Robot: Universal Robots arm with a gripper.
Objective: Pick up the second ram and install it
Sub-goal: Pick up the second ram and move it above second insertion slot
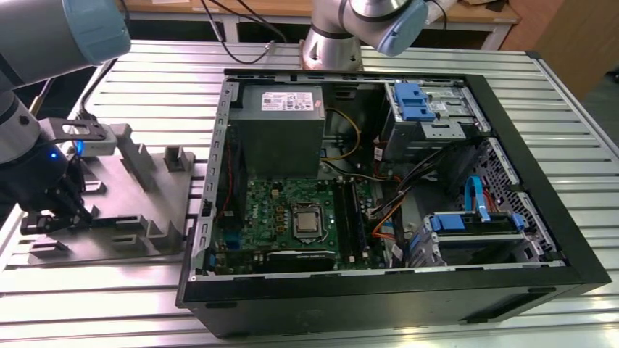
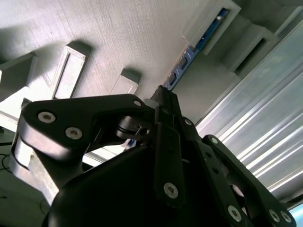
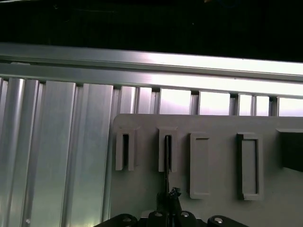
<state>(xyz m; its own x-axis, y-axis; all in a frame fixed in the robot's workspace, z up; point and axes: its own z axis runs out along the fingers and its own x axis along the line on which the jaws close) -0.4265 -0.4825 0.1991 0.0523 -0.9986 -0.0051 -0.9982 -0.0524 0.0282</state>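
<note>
Over the grey fixture plate (image 1: 121, 217) at the exterior view's left, your gripper (image 1: 60, 216) sits low, fingers pinched shut on the second ram (image 2: 190, 54), you see it standing on edge in the plate's slots, open computer case (image 1: 541, 239) alongside.

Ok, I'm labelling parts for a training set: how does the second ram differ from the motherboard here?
The second ram is a thin, narrow blue strip; the motherboard is a broad green board. The ram stands on edge in a slot of the grey fixture plate, outside the computer case, while the motherboard lies flat inside it. The pincer is at the ram, well away from the motherboard. Both are circuit boards.
</note>
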